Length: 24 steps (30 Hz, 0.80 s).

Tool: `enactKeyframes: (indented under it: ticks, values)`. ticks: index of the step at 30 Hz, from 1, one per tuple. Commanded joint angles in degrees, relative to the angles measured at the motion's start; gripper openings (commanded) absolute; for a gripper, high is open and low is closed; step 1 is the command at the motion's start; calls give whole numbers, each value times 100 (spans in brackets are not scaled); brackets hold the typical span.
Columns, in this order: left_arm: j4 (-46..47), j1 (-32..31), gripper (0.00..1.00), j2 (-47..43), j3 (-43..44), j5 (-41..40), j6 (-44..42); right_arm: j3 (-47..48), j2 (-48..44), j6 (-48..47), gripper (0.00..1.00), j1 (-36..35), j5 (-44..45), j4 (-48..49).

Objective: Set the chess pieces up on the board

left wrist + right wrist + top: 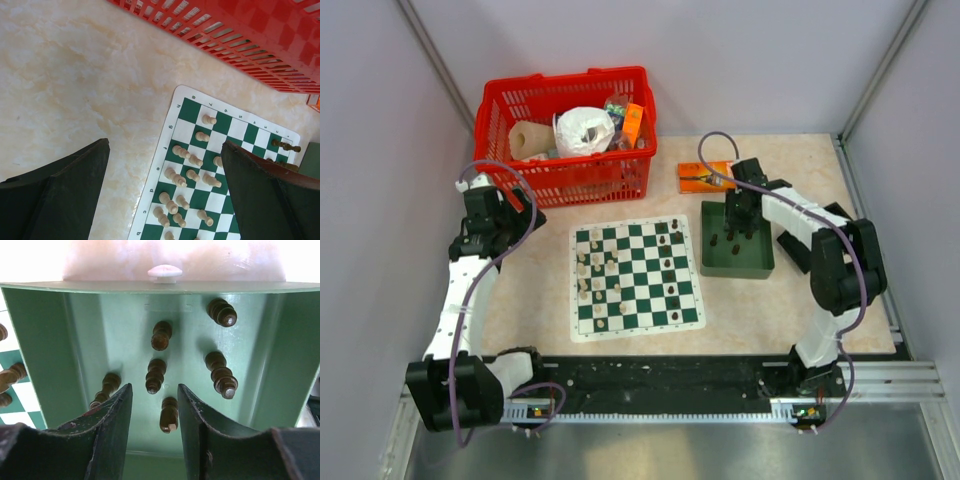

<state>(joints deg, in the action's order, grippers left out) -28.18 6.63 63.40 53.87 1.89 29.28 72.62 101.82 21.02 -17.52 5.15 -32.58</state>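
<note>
While my left gripper (165,144) hangs with fingers spread wide over the table (75,75) left of the board (642,268), my right gripper (155,390) reaches into the green tray (45,350) at right, fingers narrowed but not clamped around 1 dark chess piece (169,416) lying among 5 others.

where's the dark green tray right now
In the top view the dark green tray sits on the right side, just right of the board and on the near side of the orange packet, with the right gripper above it.
</note>
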Motion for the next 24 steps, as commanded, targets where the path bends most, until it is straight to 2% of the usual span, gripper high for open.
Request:
enactKeyframes:
  ticks: [1, 11, 24]
  values:
    - [191, 5, 99, -64, 1, -66, 17, 86, 154, -106, 41, -85, 118, 85]
    - [173, 5, 99, -82, -8, -92, 8, 174, 347, -159, 34, -129, 136, 94]
    - [182, 5, 99, -73, -17, -75, 8, 244, 417, -168, 34, -164, 232, 234]
